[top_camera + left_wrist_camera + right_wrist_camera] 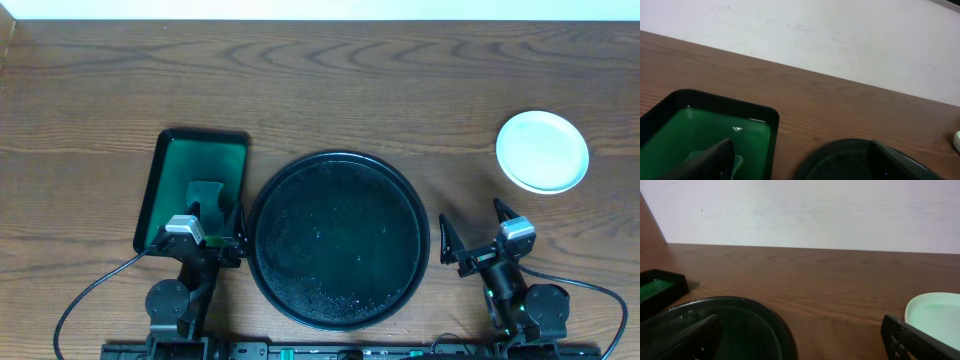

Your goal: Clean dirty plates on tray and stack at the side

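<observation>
I see the plates in one pile on the bare table at the far right, well apart from the black tray, whose floor shows bright specks. My left gripper is spread, straddling the green tray and the black tray's rim. My right gripper hangs wide apart beside the black tray, holding nothing.

A large round glossy black tray with a raised rim was laid flat at the table's six o'clock, its floor flecked with droplets. Pale round shallow plates were stacked on the bare brown wood-grain tabletop at the tray's two o'clock, well apart from it.
</observation>
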Available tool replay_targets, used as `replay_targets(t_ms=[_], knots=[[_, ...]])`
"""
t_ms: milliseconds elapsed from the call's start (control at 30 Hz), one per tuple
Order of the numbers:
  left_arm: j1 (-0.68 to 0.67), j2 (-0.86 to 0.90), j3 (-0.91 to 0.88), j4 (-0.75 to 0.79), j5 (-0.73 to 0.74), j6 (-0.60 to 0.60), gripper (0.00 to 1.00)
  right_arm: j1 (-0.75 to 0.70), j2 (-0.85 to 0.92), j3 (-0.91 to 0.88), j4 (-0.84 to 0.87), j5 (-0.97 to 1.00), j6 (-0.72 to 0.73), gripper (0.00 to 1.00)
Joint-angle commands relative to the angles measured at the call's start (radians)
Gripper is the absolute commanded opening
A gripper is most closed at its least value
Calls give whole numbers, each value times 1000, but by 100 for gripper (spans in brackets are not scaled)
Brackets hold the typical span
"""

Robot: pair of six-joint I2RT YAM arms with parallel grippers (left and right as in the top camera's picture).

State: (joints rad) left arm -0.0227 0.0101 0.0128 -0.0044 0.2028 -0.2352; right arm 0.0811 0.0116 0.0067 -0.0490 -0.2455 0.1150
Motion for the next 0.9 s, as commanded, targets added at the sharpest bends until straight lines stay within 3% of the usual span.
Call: replay_targets(t_ms=[0,867], knots=[[-3,-6,-9,-47,13,16,85,6,-6,-2,-6,9,11,99],[-3,-6,-9,-47,13,16,85,6,-6,-2,-6,9,11,99]])
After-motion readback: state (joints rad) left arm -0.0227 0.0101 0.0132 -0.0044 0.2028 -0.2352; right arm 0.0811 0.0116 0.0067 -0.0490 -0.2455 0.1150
